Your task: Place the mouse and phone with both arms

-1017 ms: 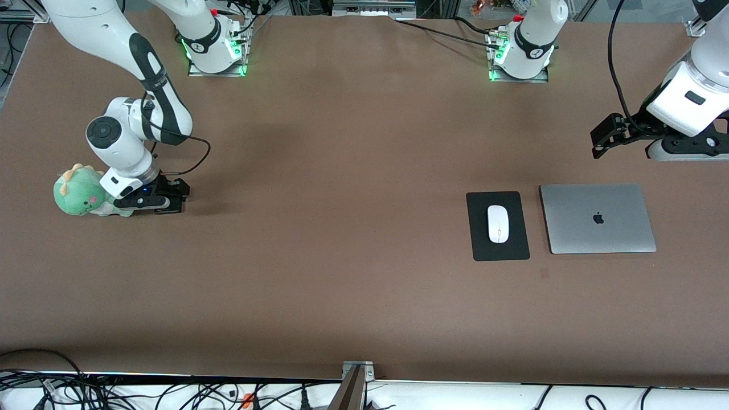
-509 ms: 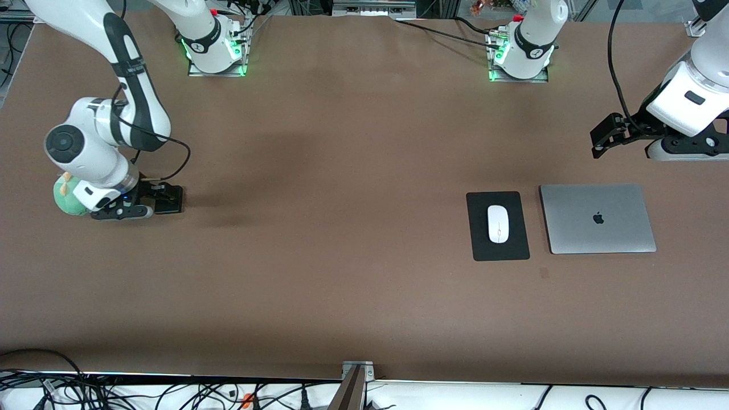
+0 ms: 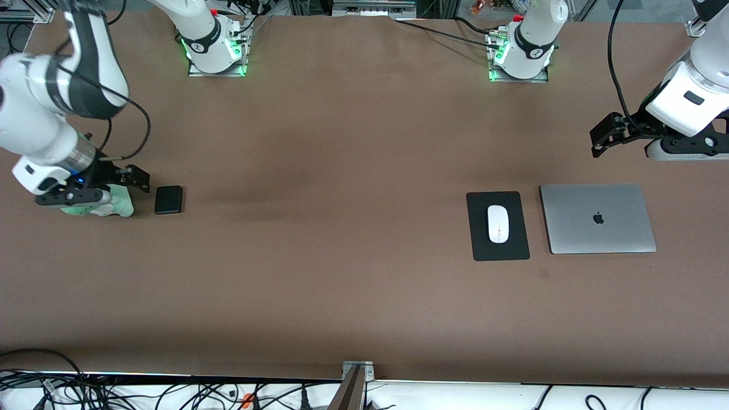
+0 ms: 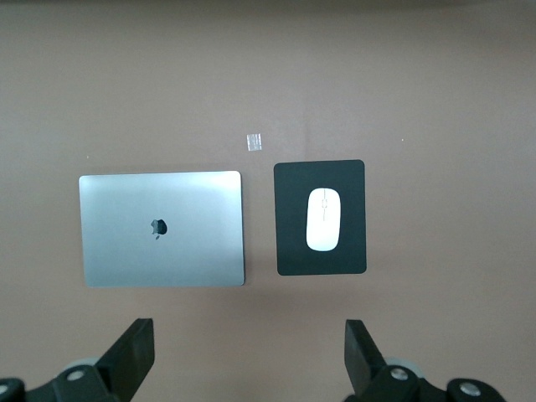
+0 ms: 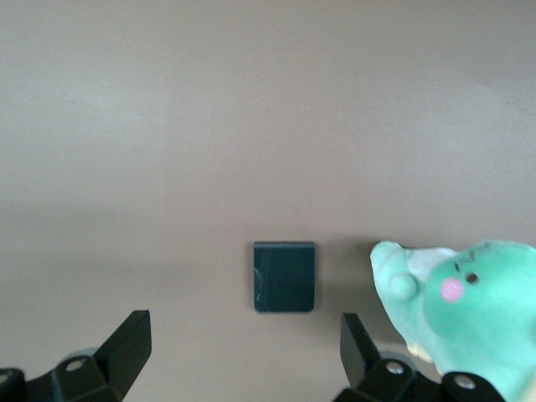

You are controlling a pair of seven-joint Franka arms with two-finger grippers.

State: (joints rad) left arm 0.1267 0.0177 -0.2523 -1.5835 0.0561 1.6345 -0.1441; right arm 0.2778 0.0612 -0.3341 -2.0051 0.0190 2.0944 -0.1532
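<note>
Front view: the mouse [image 3: 498, 224] is lying on a black mouse pad [image 3: 498, 226] toward the left arm's end of the bench [image 3: 342, 228], just beside a closed silver laptop [image 3: 597, 218]. The phone [image 3: 169, 200] is lying flat on the bench toward the right arm's end, just beside a green plush toy [image 3: 108, 204]. The right pincer [image 3: 91, 185] is hanging over the plush toy, near the phone, with its fingers spread apart and gripping nothing. The left pincer [image 3: 603, 136] is hovering over bare bench above the laptop's end, fingers also spread apart and empty. In the left wrist view a small pale tape mark [image 4: 253, 142] is sitting on the bench near the pad.
</note>
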